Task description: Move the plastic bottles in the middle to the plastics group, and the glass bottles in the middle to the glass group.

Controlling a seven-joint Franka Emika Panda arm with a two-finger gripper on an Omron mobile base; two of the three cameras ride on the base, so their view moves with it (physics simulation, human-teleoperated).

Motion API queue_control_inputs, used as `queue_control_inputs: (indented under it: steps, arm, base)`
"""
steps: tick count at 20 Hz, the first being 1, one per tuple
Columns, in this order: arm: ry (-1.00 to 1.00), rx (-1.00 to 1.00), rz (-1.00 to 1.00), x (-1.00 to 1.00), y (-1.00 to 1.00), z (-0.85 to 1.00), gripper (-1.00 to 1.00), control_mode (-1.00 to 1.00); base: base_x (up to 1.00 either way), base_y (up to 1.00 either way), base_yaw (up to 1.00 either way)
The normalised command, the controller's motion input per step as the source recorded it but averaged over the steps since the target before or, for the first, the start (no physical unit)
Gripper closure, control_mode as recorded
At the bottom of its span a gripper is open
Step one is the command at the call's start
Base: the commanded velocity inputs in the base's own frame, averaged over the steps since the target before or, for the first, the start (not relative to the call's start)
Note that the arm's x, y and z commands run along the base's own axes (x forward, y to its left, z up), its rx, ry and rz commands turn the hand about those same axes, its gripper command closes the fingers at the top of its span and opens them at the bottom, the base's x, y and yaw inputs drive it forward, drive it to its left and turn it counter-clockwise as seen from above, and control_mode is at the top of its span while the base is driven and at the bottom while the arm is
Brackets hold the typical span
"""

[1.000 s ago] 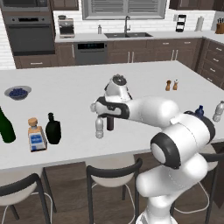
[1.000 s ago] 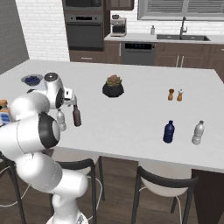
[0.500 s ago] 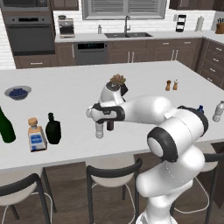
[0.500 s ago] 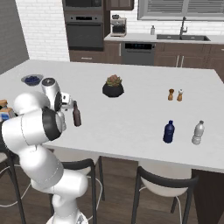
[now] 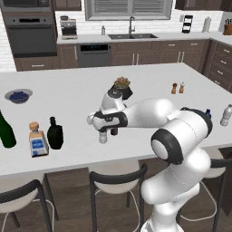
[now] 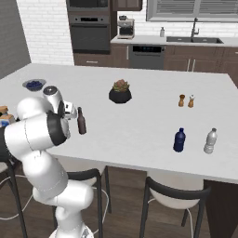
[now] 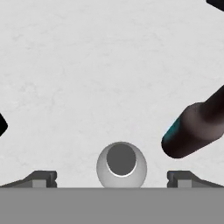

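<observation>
Water bottle (image 7: 121,165) upright, capped, between spread tool (image 7: 112,178) fingertips

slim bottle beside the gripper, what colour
Dark brown, clearest in the right base view.

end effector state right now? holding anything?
End effector: open, holding nothing; its fingertips straddle the small clear ribbed water bottle with a dark grey cap from above.
</observation>
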Motion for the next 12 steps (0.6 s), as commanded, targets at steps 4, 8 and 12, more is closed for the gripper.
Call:
queue_control_inputs:
  steps: [4,8,12]
  arm:
    - [0.00,0.00,0.00,0.09,0.00,-0.04,-1.00,-1.00]
    - [0.00,0.00,0.00,0.19,0.00,0.00,-1.00,-1.00]
    - [0.00,0.00,0.00,0.14,0.00,-0.06,-1.00,-1.00]
  base:
    - [0.00,0.00,0.00]
    - [0.00,0.00,0.00]
    - [0.00,0.00,0.00]
